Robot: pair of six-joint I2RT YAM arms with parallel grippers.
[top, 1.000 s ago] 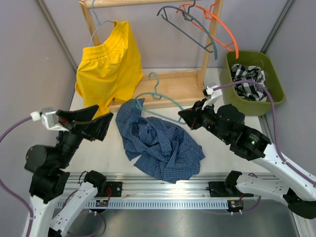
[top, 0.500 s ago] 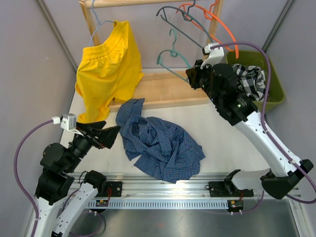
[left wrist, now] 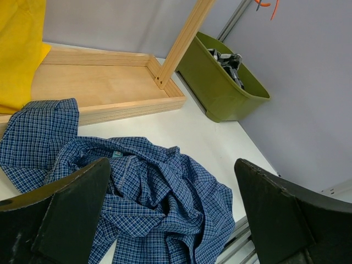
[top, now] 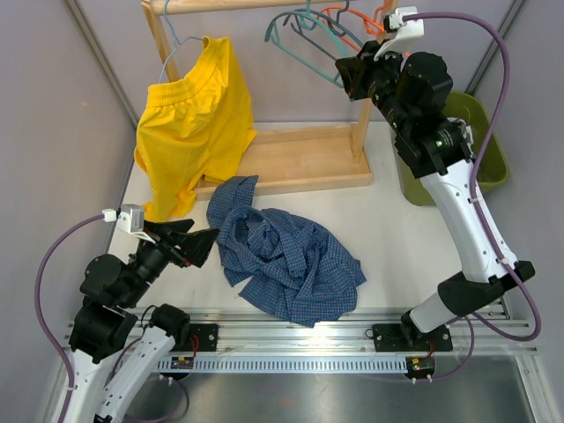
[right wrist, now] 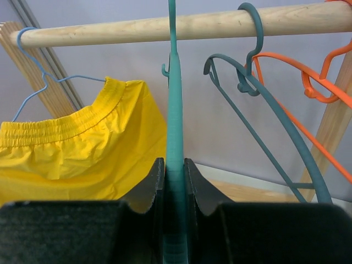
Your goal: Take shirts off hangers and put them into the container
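Step in hand: most likely hanging the bare teal hanger back on the rail.
Right end effector: raised to the rail, jaws clamped on the teal hanger's thin bar, which stands upright between them.
Left end effector: jaws wide apart, holding nothing, high over the near left of the counter, just beside the blue shirt.
Blue shirt: off its hanger, crumpled in a heap on the counter in front of the wooden base, well apart from the container.
Container: at the far right of the counter, partly hidden by the right arm; the left wrist view shows the plaid shirt inside.
Rail neighbours: grey hanger and orange hanger hooked on to the right, yellow garment hanging to the left.
Hook: runs out of the top of the wrist view, so I cannot tell whether it is over the rail yet.
Doing it well: keep the hanger upright, lift the hook clear above the rail, and bring it down on the bare stretch between the yellow garment and the grey hanger.
Release: part the jaws only once the hook bears on the wood.
Risk: the grey hanger's arm lies close, so a sideways drift could tangle the two.
Left to do: carry the blue shirt to the container.
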